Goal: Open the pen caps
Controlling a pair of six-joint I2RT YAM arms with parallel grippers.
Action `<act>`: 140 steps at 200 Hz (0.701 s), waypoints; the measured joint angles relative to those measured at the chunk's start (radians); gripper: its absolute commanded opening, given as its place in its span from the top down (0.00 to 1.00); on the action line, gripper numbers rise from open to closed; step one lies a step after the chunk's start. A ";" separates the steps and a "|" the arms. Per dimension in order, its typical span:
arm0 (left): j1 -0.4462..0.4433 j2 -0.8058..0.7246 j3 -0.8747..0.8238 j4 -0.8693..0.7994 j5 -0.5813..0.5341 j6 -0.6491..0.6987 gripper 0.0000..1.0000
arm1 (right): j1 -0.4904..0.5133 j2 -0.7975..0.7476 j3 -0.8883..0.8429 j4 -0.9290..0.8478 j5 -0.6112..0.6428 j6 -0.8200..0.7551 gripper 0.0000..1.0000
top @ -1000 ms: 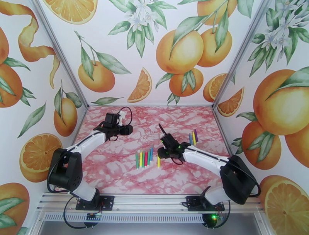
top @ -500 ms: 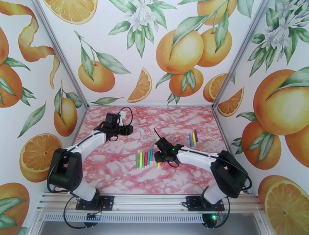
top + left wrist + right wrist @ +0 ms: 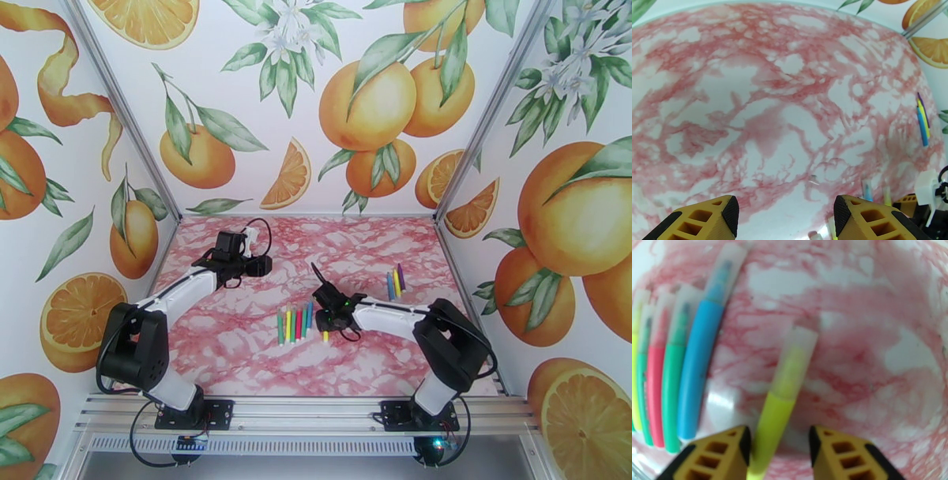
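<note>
**Left fingers** [image 3: 699, 221]: upper left of centre in top view, over bare table [image 3: 790, 98]. Set wide apart, nothing betw. them.

**Right fingers** [image 3: 721, 455]: centre of top view, low over table. Narrow gap, one finger either side of yellow pen [image 3: 768, 429]. Pen sits against frame-left finger, w/ a clear gap on frame-right side, so not clamped.

**Yellow pen:** flat on table, alone, just right of pen row. Its cap is frosted, on, and points to top of wrist frame.

**Pen row** [image 3: 294, 324]: side by side, lower centre of top view. Right wrist view, left part of frame: blue pen [image 3: 697, 366], green pen [image 3: 673, 394], red pen [image 3: 655, 398]; more at left edge, blurred. Pen caps [image 3: 725, 271] on, frosted, at upper ends.

**Three-pen group** [image 3: 395, 282]: blue, yellow, purple; right of centre in top view, well apart from row. Caps too small to tell.
</note>
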 measured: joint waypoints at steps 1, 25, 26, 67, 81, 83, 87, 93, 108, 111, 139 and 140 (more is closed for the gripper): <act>0.000 0.000 0.000 0.000 0.000 0.000 0.33 | 0.001 0.001 0.001 -0.002 0.001 0.000 0.57; 0.000 0.001 0.000 0.000 -0.003 0.000 0.33 | 0.010 0.013 0.015 -0.021 0.030 0.004 0.59; 0.000 0.001 0.000 0.000 -0.003 0.000 0.33 | 0.010 0.014 0.016 -0.022 0.031 0.004 0.59; -0.002 0.004 0.000 -0.001 -0.008 0.000 0.33 | 0.013 0.024 0.027 -0.033 0.043 0.011 0.65; -0.003 0.004 0.000 -0.001 -0.010 0.002 0.32 | 0.014 0.029 0.034 -0.038 0.045 0.015 0.68; -0.003 0.004 0.000 -0.001 -0.010 0.001 0.33 | 0.014 0.030 0.034 -0.037 0.045 0.015 0.68; -0.004 0.003 0.000 -0.002 -0.011 0.002 0.33 | 0.015 0.031 0.036 -0.039 0.045 0.016 0.69; -0.004 0.004 0.000 -0.003 -0.010 0.003 0.33 | 0.015 0.032 0.039 -0.039 0.045 0.015 0.71; -0.005 0.004 0.000 -0.004 -0.011 0.004 0.32 | 0.015 0.037 0.043 -0.039 0.045 0.021 0.74; -0.005 0.003 0.000 -0.004 -0.012 0.004 0.32 | 0.015 0.038 0.045 -0.038 0.045 0.021 0.74; -0.006 0.004 0.000 -0.004 -0.015 0.005 0.32 | 0.016 0.041 0.049 -0.040 0.045 0.025 0.78; -0.006 0.004 0.000 -0.005 -0.014 0.006 0.32 | 0.016 0.041 0.049 -0.040 0.045 0.026 0.78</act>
